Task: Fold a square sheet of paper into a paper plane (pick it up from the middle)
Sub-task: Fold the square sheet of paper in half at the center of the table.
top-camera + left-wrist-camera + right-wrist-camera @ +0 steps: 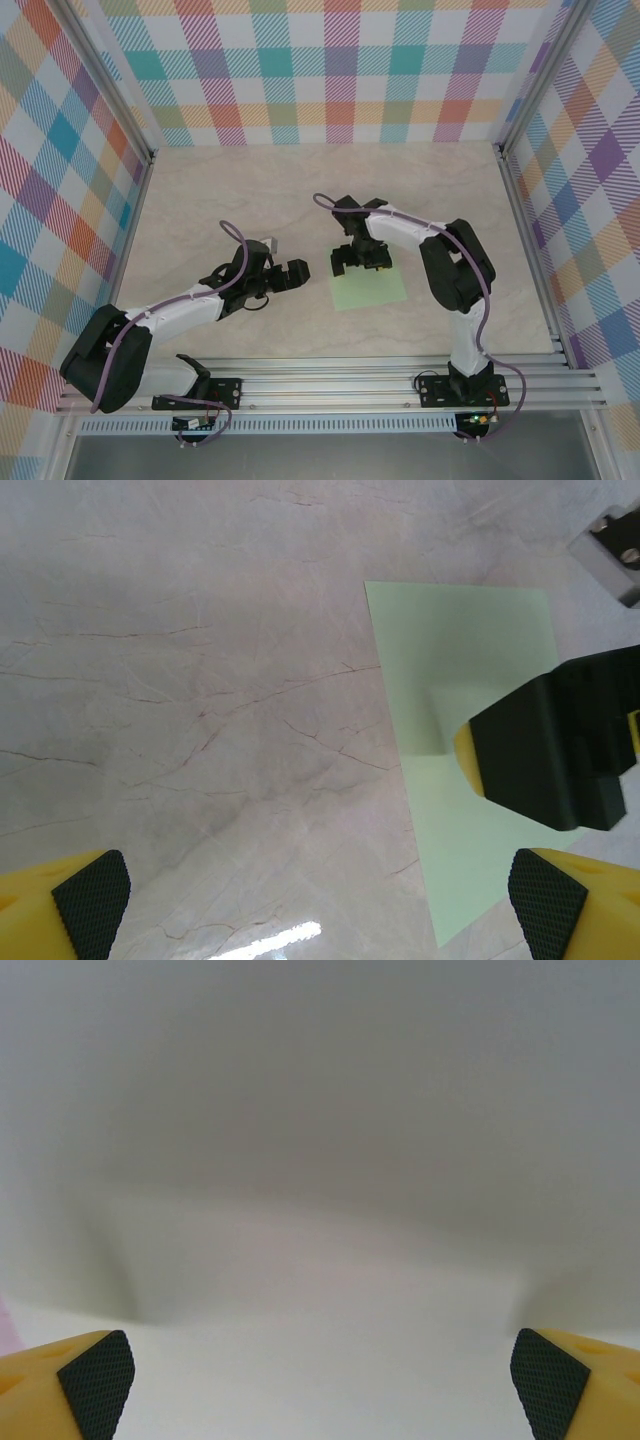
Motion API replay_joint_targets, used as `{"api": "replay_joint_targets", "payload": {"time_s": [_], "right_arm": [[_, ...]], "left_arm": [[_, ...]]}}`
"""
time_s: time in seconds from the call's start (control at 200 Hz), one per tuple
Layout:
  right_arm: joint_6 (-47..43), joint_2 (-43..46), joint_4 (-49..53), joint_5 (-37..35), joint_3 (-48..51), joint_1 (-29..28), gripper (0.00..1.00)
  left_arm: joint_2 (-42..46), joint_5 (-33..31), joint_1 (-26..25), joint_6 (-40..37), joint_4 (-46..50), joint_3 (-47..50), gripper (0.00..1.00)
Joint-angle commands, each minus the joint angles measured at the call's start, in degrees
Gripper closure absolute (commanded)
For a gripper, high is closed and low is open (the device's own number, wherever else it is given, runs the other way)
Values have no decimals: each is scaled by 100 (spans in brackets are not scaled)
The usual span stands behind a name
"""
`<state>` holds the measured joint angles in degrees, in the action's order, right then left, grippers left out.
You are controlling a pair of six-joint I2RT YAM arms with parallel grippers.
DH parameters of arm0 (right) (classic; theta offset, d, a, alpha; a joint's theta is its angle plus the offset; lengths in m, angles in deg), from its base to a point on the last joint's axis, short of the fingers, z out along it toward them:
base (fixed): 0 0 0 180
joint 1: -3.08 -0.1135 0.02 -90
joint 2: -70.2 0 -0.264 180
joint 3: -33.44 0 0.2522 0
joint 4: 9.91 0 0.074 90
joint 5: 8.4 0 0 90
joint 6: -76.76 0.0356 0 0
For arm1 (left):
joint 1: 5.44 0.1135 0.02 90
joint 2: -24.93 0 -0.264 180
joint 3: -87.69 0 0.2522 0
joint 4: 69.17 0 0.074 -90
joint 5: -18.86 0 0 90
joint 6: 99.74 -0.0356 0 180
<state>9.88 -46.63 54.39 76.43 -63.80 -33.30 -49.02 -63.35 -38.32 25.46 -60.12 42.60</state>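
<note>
The square sheet of paper (370, 289) lies on the marble table, pale mint-green and unfolded. My right gripper (361, 266) stands open over its far half, fingertips down at the sheet. In the right wrist view the paper (320, 1160) spreads between the wide-apart pads (95, 1380) and lies flat. My left gripper (284, 264) hovers open to the left of the sheet with nothing between its fingers. The left wrist view has the paper (470, 670) to the right, lying flat beneath the right gripper's finger (550, 750). The paper plane is out of view.
Checked walls with metal posts (140, 150) close the table (220, 200) in on three sides. An aluminium rail (330, 385) carrying both arm bases runs along the near edge.
</note>
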Motion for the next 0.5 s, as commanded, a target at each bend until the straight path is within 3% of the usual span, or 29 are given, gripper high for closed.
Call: {"api": "replay_joint_targets", "payload": {"time_s": [0.0,0.495], "right_arm": [[29,-270,277,-125,-198,8,0],[246,-741,103,-40,218,8,5]], "left_arm": [[140,-83,-102,-3,-53,-48,0],[64,-94,-104,-40,-47,-83,0]]}}
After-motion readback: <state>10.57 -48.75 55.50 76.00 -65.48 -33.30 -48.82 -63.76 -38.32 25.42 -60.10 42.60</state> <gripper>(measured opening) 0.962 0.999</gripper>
